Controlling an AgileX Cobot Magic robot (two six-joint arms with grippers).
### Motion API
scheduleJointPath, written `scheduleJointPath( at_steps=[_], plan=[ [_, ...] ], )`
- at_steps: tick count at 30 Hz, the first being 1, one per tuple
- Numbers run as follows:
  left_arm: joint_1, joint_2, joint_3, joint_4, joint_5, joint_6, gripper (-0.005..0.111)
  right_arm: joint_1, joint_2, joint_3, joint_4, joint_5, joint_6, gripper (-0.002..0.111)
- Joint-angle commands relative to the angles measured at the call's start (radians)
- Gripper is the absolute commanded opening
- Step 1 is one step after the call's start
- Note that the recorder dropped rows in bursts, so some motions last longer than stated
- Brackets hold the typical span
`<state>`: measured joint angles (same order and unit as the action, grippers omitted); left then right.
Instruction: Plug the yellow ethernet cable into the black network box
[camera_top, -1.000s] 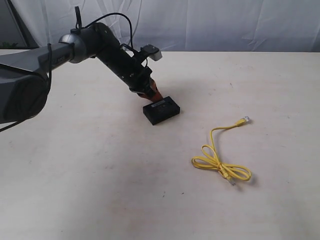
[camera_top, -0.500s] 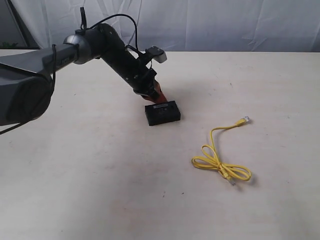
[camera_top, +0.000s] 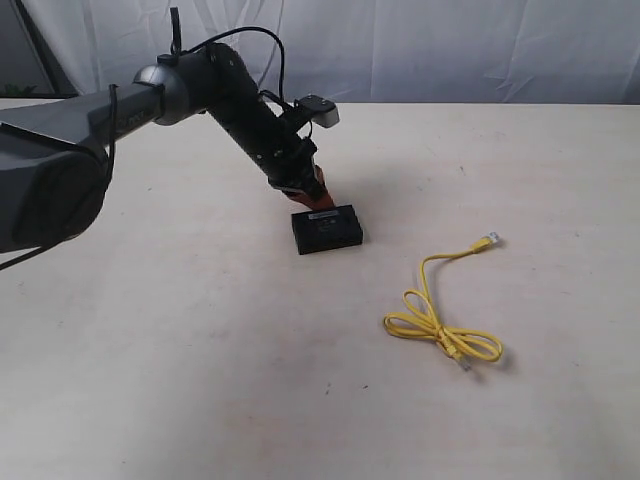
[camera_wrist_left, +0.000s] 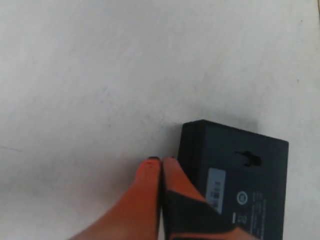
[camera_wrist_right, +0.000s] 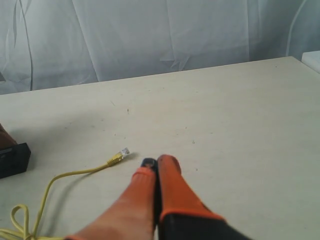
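1. Pushing the black network box (camera_top: 327, 229) into a good spot looks like the job right now. The left gripper (camera_top: 320, 200) leans down to the side of the box that is away from the cable.
2. Its two orange fingers (camera_wrist_left: 149, 175) are pressed together with nothing between them. Their tips sit right at the edge of the box, near one corner. I cannot tell for sure if they touch it or are just beside it.
3. The box lies flat on the table (camera_top: 150, 350) with its pale label facing up.
4. The yellow ethernet cable (camera_top: 440, 318) lies well apart from the box, on the right side of the table. It makes a loose loop, and one clear plug (camera_top: 491, 238) sticks out past the loop. Nothing holds the cable.
5. The right gripper (camera_wrist_right: 156, 162) is pinched together too, and it is empty. It points nearly level, high over the table.
6. To do this step well, push slow and soft. A push near the corner will turn the box. A push at the middle of the side will slide it straight. Pick the one that makes the plug hole face the cable.
7. Keep the tips low on the side so they do not slip over the top.
8. Then the box needs a steady hold so it does not scoot when the plug goes in. The right gripper must spread its fingers before it can take the plug.
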<state>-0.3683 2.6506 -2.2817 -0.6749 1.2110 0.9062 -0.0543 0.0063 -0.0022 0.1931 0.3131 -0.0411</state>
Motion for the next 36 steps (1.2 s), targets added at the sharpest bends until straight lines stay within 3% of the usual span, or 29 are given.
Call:
scheduleJointPath(
  at_steps=[1,14,36],
  plan=[
    [-0.013,-0.018,0.011,0.051,0.010,-0.044,0.000,-0.005,-0.006,0.002,0.000,-0.009,-0.003,-0.001],
    [-0.013,-0.084,0.152,0.026,0.010,0.017,0.000,-0.005,-0.006,0.002,0.000,-0.009,-0.003,-0.001],
    [0.025,-0.138,0.133,0.057,0.010,-0.089,0.000,-0.005,-0.006,0.002,0.000,-0.009,-0.003,-0.001]
  ],
)
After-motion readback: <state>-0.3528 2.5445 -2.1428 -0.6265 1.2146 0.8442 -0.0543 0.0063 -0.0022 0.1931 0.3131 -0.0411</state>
